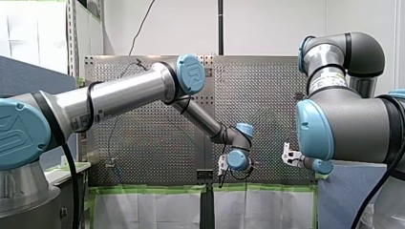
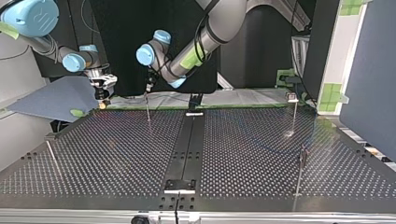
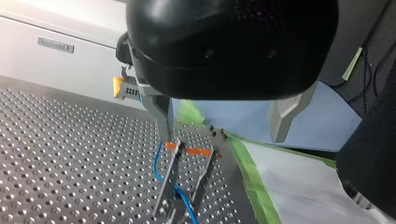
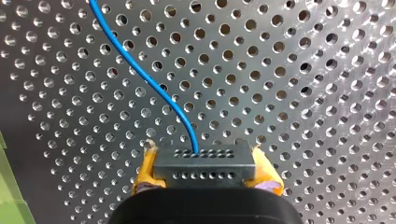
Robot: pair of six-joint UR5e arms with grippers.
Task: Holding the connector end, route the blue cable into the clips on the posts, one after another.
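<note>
While my right gripper (image 4: 205, 171) is clamped by its yellow pads (image 4: 144, 173) on the dark connector (image 4: 204, 163), the blue cable (image 4: 154, 88) leaves the block and curves away over the perforated table (image 4: 303, 93), cut off at that view's edge. My left gripper (image 3: 222, 138) hangs with its metal fingers (image 3: 161, 116) apart, above a thin post (image 3: 169, 182) marked in orange. The cable passes beside this post, but whether it sits in a clip cannot be told. From across the table the cable is too faint to trace, and only slim posts (image 2: 51, 156) stand out. The front view shows both grippers small, their fingers hard to make out.
</note>
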